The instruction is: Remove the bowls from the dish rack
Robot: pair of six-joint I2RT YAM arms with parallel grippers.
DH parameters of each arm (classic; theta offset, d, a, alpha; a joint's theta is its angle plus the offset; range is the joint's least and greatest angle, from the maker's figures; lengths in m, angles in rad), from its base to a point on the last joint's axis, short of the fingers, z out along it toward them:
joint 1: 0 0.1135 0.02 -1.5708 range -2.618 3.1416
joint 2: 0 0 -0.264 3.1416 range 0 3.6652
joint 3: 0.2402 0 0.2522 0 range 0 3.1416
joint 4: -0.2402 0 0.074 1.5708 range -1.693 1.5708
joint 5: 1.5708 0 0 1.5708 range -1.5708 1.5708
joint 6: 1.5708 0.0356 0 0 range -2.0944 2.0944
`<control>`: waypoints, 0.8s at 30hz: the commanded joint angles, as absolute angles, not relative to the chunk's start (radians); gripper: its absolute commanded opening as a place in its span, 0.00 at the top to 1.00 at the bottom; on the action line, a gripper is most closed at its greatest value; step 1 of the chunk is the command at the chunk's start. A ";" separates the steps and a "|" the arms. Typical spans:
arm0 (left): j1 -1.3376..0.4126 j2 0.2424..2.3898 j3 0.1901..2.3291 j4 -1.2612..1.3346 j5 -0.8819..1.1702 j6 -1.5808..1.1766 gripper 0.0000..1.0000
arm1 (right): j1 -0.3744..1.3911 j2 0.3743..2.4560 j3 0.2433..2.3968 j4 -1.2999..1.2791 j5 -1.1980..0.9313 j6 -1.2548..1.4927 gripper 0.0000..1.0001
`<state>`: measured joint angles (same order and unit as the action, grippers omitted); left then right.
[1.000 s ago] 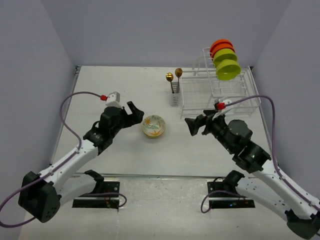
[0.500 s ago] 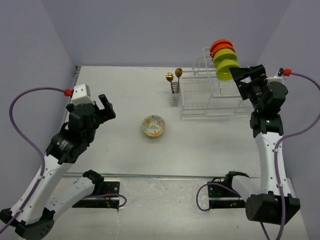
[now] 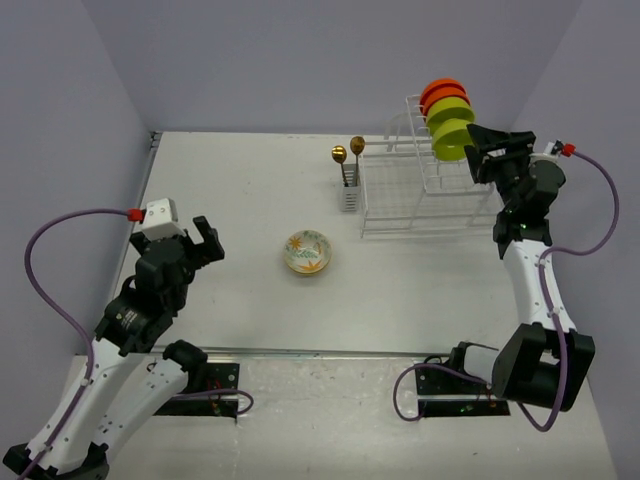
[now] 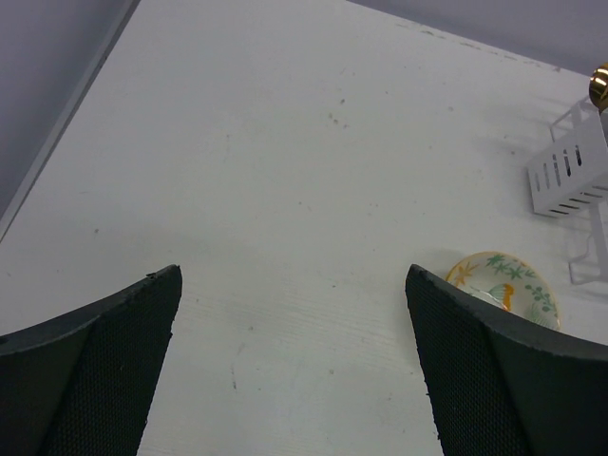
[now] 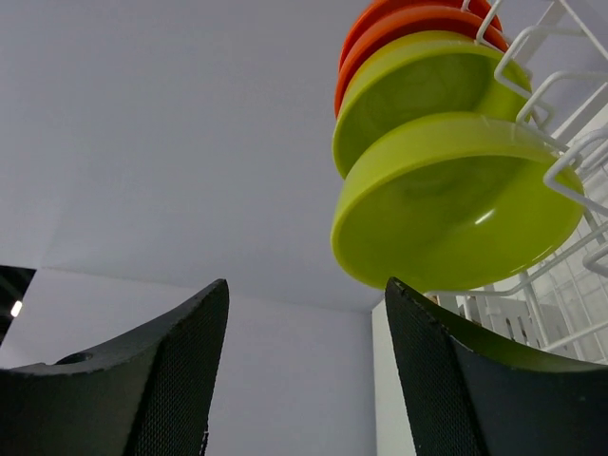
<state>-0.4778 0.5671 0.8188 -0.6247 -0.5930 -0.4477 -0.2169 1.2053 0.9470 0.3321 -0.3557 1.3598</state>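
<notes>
The white wire dish rack [image 3: 430, 195] stands at the back right. Two orange bowls [image 3: 443, 92] and two lime-green bowls [image 3: 452, 135] stand on edge in its upper tier; they also show in the right wrist view [image 5: 446, 190]. The cream floral bowl [image 3: 306, 251] sits upright on the table mid-centre, also in the left wrist view [image 4: 503, 288]. My right gripper [image 3: 487, 150] is open and empty, raised just right of the front green bowl. My left gripper [image 3: 203, 237] is open and empty over the left table.
A small white cutlery caddy [image 3: 349, 190] at the rack's left side holds two gold spoons [image 3: 348, 150]; the caddy shows in the left wrist view [image 4: 568, 166]. Grey walls close in the table on three sides. The arm bases sit at the near edge.
The left arm has drawn back from the floral bowl toward the near left. The right arm has swung up from mid-table to beside the front green bowl on the rack.
</notes>
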 commanded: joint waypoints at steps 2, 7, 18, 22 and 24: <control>-0.469 0.569 0.813 -0.560 -0.557 -0.413 0.00 | -0.218 1.232 0.971 0.410 -0.282 1.427 0.34; -0.469 0.571 0.813 -0.552 -0.557 -0.411 0.00 | -0.219 1.302 1.043 0.341 -0.276 1.407 0.37; -0.417 0.617 0.813 -0.540 -0.500 -0.393 0.00 | -0.195 1.407 1.103 0.333 -0.256 1.443 0.48; -0.403 0.624 0.813 -0.538 -0.485 -0.390 0.00 | -0.154 1.422 1.088 0.354 -0.227 1.476 0.50; -0.403 0.624 0.810 -0.537 -0.476 -0.387 0.00 | -0.146 1.431 1.080 0.364 -0.227 1.508 0.54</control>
<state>-0.4126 0.6228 0.8185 -0.5846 -0.4988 -0.4217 -0.1623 1.4189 1.0599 0.3294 -0.2691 1.4532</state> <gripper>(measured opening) 0.997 0.480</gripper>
